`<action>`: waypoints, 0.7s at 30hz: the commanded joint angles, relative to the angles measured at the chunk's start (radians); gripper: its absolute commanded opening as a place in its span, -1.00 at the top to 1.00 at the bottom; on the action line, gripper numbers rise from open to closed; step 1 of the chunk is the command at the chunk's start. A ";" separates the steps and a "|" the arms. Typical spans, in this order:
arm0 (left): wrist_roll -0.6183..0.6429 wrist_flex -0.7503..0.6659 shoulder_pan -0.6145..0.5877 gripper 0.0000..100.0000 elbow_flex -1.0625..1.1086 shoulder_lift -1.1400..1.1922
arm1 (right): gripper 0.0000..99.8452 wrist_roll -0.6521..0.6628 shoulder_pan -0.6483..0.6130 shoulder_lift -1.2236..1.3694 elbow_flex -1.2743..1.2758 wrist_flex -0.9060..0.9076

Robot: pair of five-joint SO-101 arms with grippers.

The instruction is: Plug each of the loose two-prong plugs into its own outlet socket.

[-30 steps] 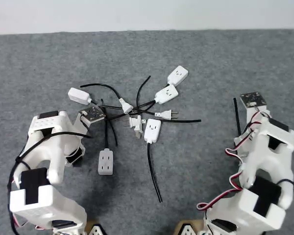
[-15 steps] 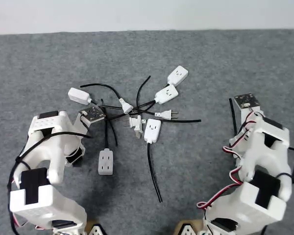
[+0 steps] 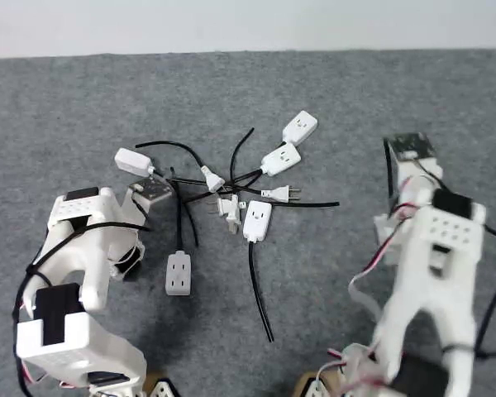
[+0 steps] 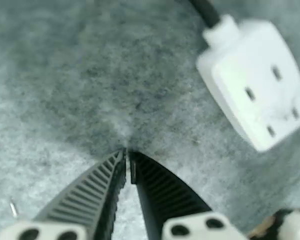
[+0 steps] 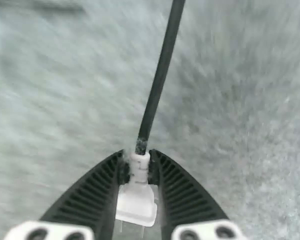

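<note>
Bright, even light, perhaps from overhead, leaves faint shadows beside the sockets (image 3: 178, 284).

Mottled grey tabletop (image 3: 66, 99) under a pale wall (image 3: 231, 25). White sockets (image 3: 257, 220) and white plugs (image 3: 212, 179) on black cords (image 3: 260, 306). The left arm (image 3: 78, 256) and right arm (image 3: 442, 240) are white with black blocks; red and white wires (image 3: 386, 248) run along the right one. Both pairs of fingers (image 4: 155, 185) are black and ribbed; the held plug (image 5: 136, 200) is white
</note>
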 commanded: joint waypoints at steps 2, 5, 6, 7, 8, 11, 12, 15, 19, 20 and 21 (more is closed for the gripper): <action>0.034 -0.057 0.005 0.97 -0.028 0.002 | 0.98 -0.204 -0.314 -0.286 -0.005 0.042; 0.002 -0.038 0.018 0.97 -0.024 0.000 | 0.98 -0.318 -0.570 -0.344 -0.006 0.025; -0.034 -0.029 0.017 0.97 -0.024 -0.003 | 0.98 -0.353 -0.653 -0.343 -0.006 0.004; -0.087 -0.018 0.014 0.97 -0.021 -0.008 | 0.98 -0.384 -0.723 -0.334 -0.003 -0.022; -0.137 0.002 0.014 0.97 -0.018 -0.009 | 0.98 -0.411 -0.788 -0.318 0.002 -0.054; -0.192 0.021 0.014 0.97 -0.016 -0.009 | 0.98 -0.454 -0.924 -0.245 0.043 -0.166; -0.196 0.025 0.015 0.97 -0.016 -0.009 | 0.98 -0.463 -0.957 -0.219 0.061 -0.205; -0.229 0.038 0.015 0.97 -0.016 -0.011 | 0.98 -0.486 -1.027 -0.147 0.120 -0.335; -0.239 0.043 0.015 0.97 -0.016 -0.011 | 0.98 -0.488 -1.055 -0.053 0.140 -0.435; -0.241 0.044 0.015 0.97 -0.016 -0.011 | 0.98 -0.488 -1.055 -0.036 0.138 -0.441; -0.242 0.044 0.015 0.97 -0.016 -0.011 | 0.98 -0.489 -1.056 -0.021 0.137 -0.444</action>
